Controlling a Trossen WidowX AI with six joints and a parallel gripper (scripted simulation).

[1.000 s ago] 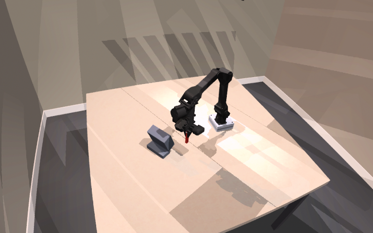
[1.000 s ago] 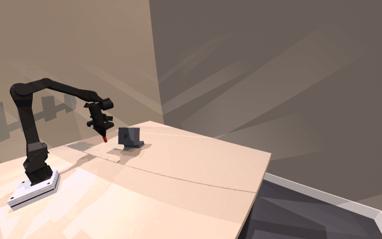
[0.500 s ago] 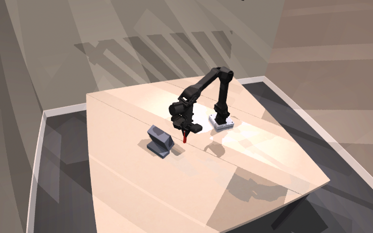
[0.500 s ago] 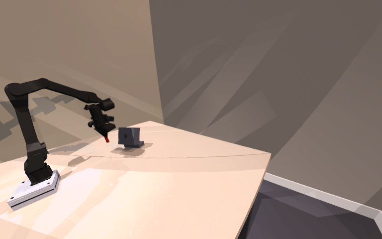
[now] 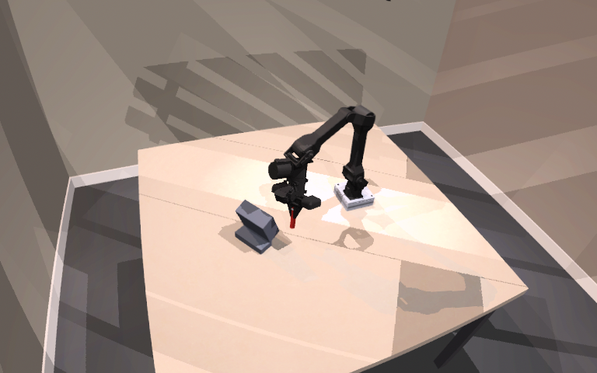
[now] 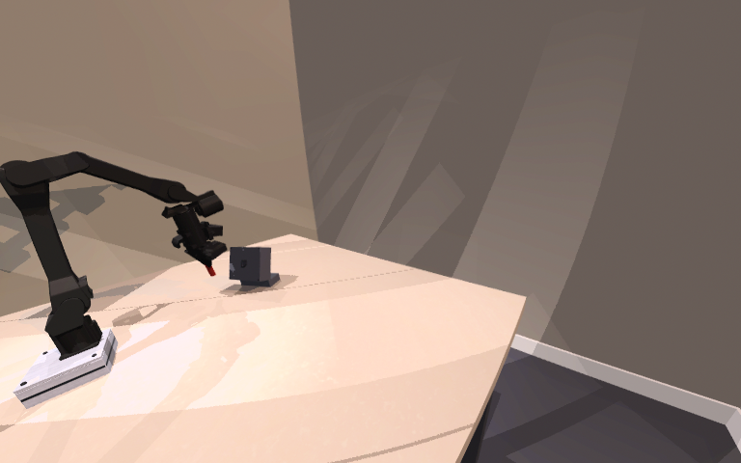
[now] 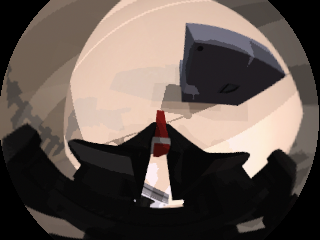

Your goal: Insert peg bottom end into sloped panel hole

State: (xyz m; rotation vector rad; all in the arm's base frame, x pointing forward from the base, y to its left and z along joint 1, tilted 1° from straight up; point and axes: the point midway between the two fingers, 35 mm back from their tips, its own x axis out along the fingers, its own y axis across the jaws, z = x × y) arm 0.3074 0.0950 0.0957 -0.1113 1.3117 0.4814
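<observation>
Above the pale, wood-coloured tabletop [image 5: 263, 316] [image 6: 349, 349] [image 7: 130, 50], the black parallel-jaw gripper [image 5: 292, 210] [image 6: 208, 263] [image 7: 160, 126] of the jointed black arm [image 5: 327, 131] [image 6: 125, 175] points downward, its fingers closed around a slim red peg [image 5: 292, 220] [image 6: 211, 270] [image 7: 160, 120]. From where I'm standing, the peg's lower part juts out past the fingertips, tilted a little, with its end near the blue-grey sloped block [image 5: 257, 220] [image 6: 250, 264] [image 7: 225, 70] but apart from it, outside the dark hole [image 6: 243, 262] [image 7: 229, 88] in the block's face. Well apart from that block, the arm's white rectangular base [image 5: 368, 201] [image 6: 27, 394] sits on the tabletop.
</observation>
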